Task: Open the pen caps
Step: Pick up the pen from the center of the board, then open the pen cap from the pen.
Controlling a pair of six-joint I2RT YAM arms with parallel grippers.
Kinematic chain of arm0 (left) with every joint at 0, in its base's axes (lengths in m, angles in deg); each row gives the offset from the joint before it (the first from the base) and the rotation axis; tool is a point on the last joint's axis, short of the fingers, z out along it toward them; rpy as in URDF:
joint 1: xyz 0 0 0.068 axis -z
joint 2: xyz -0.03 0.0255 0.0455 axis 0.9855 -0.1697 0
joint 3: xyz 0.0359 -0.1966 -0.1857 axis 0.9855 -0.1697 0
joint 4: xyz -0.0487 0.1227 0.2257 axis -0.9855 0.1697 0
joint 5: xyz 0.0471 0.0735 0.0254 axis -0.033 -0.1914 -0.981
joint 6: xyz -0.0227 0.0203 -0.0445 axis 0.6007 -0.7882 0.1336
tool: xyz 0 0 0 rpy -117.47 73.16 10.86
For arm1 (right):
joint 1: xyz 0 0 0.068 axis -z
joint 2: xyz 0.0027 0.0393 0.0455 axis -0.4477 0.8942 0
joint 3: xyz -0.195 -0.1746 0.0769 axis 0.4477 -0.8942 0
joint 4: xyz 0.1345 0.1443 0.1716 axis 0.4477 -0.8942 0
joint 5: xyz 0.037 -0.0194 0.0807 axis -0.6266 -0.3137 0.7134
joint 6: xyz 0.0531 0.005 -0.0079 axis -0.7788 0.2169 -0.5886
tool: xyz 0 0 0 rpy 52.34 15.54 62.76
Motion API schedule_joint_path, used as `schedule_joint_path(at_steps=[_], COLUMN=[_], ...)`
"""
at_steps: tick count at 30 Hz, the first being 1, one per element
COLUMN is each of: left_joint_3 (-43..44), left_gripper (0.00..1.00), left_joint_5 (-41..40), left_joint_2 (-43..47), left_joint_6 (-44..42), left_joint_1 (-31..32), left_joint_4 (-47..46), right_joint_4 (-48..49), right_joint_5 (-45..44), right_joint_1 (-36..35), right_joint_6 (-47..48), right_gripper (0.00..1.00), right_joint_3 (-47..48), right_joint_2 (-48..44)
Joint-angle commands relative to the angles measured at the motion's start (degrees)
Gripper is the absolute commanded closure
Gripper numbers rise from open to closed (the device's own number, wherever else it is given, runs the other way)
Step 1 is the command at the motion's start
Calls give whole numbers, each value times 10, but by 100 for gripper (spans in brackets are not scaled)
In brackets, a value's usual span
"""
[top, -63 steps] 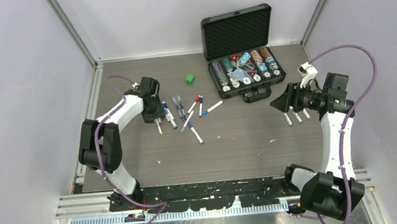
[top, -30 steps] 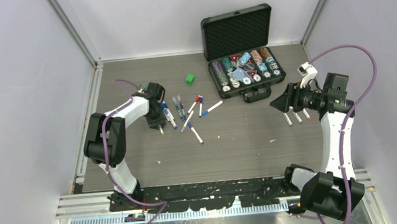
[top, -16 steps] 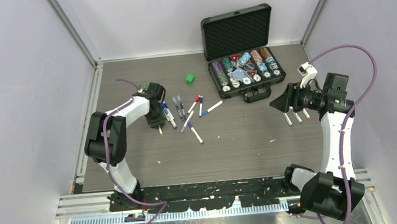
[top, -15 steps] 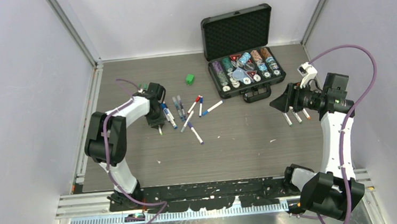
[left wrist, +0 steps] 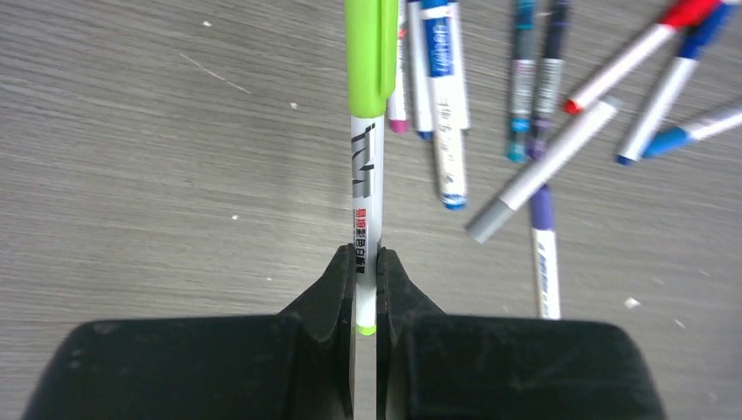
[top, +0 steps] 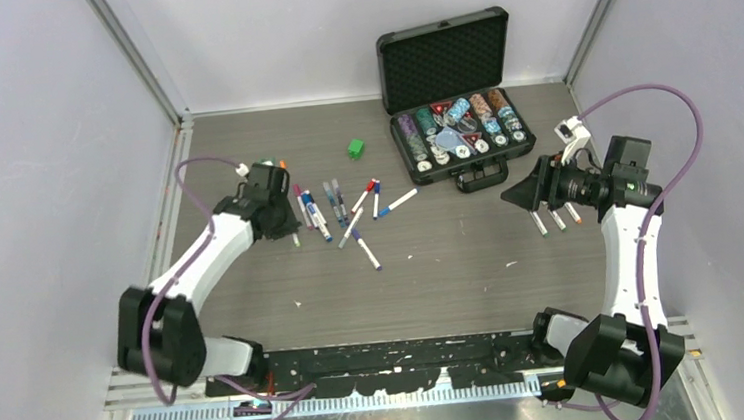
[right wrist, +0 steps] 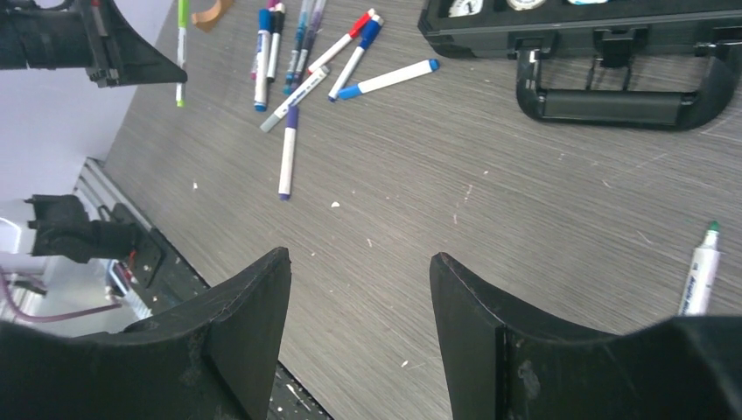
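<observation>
My left gripper (left wrist: 366, 254) is shut on a white-barrelled pen (left wrist: 364, 175) near its rear end. The pen's green cap (left wrist: 371, 52) is on and points away, next to the pile of pens (left wrist: 525, 105). In the top view the left gripper (top: 287, 225) sits just left of the pens (top: 343, 207), which lie capped in blue, red and purple. My right gripper (right wrist: 359, 258) is open and empty above bare table at the right (top: 517, 196). Three more pens (top: 554, 218) lie below it; one with a green tip (right wrist: 700, 271) shows in the right wrist view.
An open black case (top: 458, 138) of poker chips stands at the back right, its handle (right wrist: 612, 87) facing the table's middle. A small green cube (top: 355, 148) lies behind the pens. A small orange piece (top: 282, 164) lies at the back left. Grey walls close in both sides.
The left arm has changed posture: its elbow has swung down and back toward the near left. Its gripper stays at the left of the pile on the green-capped pen. The right arm has barely moved.
</observation>
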Motion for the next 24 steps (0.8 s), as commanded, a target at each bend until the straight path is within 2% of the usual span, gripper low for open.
schedule_joint_path(at_steps=[1, 5, 7, 9, 13, 15, 19, 24], left_joint_3=[-57, -149, -190, -219, -250, -247, -214, -173], left_gripper=[100, 100, 100, 100, 100, 100, 100, 100], left_joint_5=[98, 240, 271, 265, 201, 185, 172, 144], left_joint_2=[97, 190, 227, 244, 241, 219, 151, 68], left_joint_6=[15, 63, 109, 138, 155, 147, 129, 114], left_joint_1=[6, 20, 48, 88, 184, 223, 296, 356], left_joint_4=[-64, -242, -357, -457, -626, -677, -721, -757], right_joint_4=[11, 100, 159, 214, 321, 410, 605, 705], right_joint_5=[55, 101, 107, 99, 92, 91, 90, 85], right_joint_1=[-7, -42, -91, -135, -193, -201, -206, -217], right_joint_6=[-10, -93, -140, -188, -271, -348, -509, -586], right_gripper=[35, 34, 33, 33, 33, 32, 32, 32], right_joint_3=[2, -38, -59, -76, -105, -128, -170, -186], right_joint_2=[4, 8, 10, 14, 26, 30, 39, 37])
